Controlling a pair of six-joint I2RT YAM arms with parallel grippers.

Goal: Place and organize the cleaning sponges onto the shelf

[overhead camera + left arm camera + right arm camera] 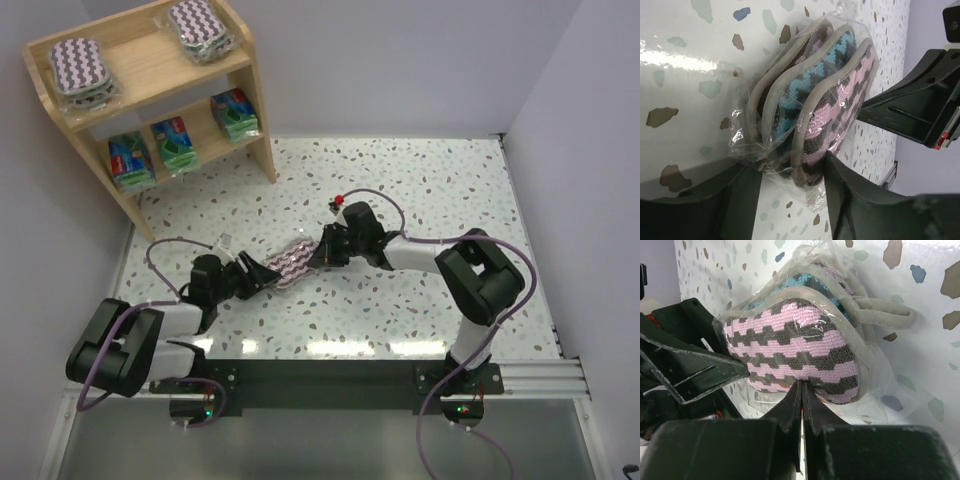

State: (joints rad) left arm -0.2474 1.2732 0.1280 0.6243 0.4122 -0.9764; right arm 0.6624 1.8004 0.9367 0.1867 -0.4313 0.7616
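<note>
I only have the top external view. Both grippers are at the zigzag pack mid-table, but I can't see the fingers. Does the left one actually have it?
Observer: Yes, going by the left wrist view. The left gripper has a finger on each flat face of the zigzag pack, at one end.
Operator: And the right?
Observer: The right gripper has its fingers pressed together at the pack's edge, and they seem to be pinching the clear wrap.
Operator: Is it one sponge inside?
Observer: No. There are three pads side by side, and the middle one is blue-patterned.
</note>
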